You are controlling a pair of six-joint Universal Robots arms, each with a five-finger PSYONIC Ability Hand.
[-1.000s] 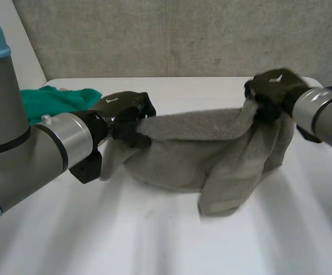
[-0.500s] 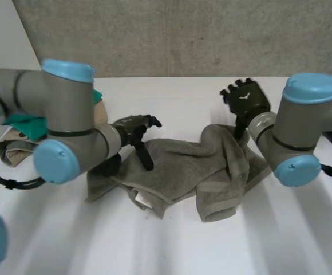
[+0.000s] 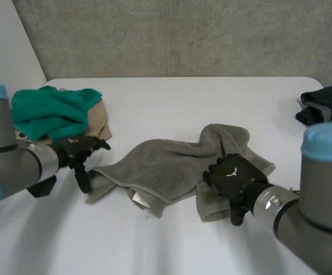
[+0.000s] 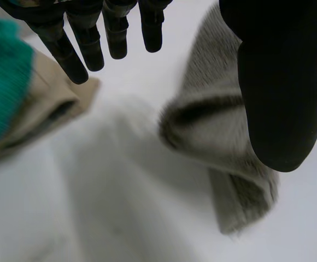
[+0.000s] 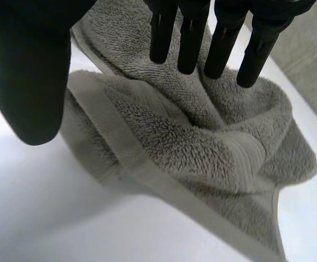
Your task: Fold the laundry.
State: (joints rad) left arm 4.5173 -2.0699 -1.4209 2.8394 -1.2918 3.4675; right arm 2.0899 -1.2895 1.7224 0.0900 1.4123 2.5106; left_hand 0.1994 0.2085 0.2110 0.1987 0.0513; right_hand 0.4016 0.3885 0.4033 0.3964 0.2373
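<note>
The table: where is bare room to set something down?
Bare: the far strip of table between the grey towel and the wall, and the near strip before the towel. Crowded: the green cloth on a beige cloth beside the left hand, the dark cloth at the far right, the right hand over the towel's right end.

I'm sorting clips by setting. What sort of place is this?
Probably a lab or test room rather than a home: a bare concrete wall behind a plain white table, with only a grey towel and green, beige and dark cloths set out.
</note>
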